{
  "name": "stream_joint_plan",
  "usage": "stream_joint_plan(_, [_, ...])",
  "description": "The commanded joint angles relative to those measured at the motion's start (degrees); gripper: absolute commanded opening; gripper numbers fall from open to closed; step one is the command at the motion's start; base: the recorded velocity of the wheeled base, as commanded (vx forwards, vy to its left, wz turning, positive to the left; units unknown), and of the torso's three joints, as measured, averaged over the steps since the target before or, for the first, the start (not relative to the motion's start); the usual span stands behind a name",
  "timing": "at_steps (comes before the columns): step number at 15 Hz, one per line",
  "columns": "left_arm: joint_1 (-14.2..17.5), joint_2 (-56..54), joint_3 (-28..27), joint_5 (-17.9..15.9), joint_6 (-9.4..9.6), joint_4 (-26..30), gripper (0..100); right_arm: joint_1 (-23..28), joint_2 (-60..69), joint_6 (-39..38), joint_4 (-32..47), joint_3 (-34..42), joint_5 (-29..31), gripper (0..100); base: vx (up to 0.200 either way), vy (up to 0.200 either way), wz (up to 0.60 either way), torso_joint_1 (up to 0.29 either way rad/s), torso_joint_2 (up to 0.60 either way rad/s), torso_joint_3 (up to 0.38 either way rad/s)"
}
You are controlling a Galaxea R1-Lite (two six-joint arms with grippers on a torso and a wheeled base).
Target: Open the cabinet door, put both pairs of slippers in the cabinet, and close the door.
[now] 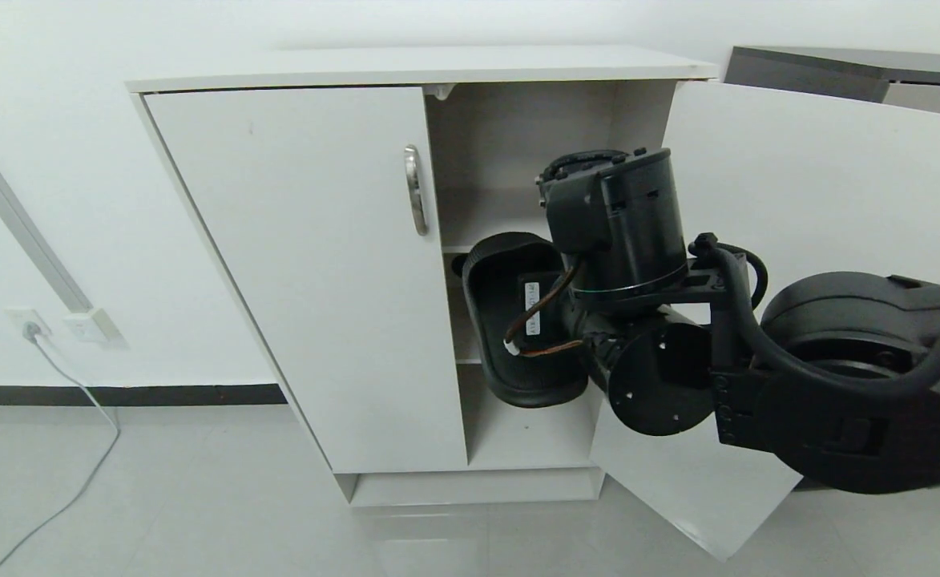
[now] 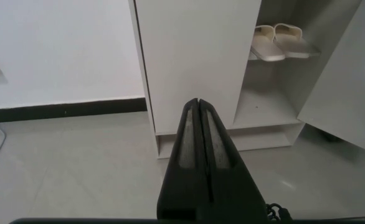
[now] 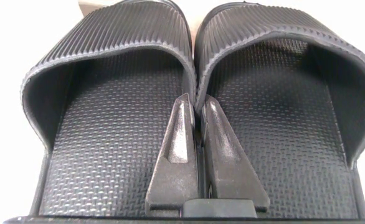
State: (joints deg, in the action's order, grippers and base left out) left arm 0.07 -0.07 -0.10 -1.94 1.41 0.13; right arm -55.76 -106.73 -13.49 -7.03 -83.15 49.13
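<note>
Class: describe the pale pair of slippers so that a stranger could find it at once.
Start at the white cabinet, whose right door stands open. Inside, on the shelf above the bottom compartment, lies the pale pair. The other pair is black.

Bright, even indoor light. Inside the open cabinet (image 1: pixel 301 280) lies soft grey shade. The glossy floor (image 1: pixel 157 497) carries a pale reflection of the cabinet. Straight edges bow slightly near the head view's borders.
</note>
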Motion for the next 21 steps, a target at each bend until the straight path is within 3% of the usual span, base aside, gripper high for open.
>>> stream_joint_plan(1, [0.01,0.07,0.01,0.00,-0.01,0.04,0,0.30,-0.06,0.05,0.00,0.01,0.00,0,0.200,0.000,0.00,0.007,0.00,0.007])
stream_joint_plan(8, [0.01,0.07,0.01,0.00,-0.01,0.04,0,0.39,-0.85,0.05,0.00,0.18,0.00,0,0.200,0.000,0.00,0.000,0.00,0.001])
stream_joint_plan(16, [0.01,0.07,0.01,0.00,-0.10,-0.05,0,2.59,-4.72,1.01,-4.74,-2.10,-1.93,0,0.000,0.000,0.00,0.000,0.00,0.000])
stream_joint_plan(21, [0.01,0.07,0.01,0.00,-0.10,-0.05,0,5.57,-8.58,2.77,-4.83,-8.61,-3.86,0,0.000,0.000,0.00,0.000,0.00,0.000])
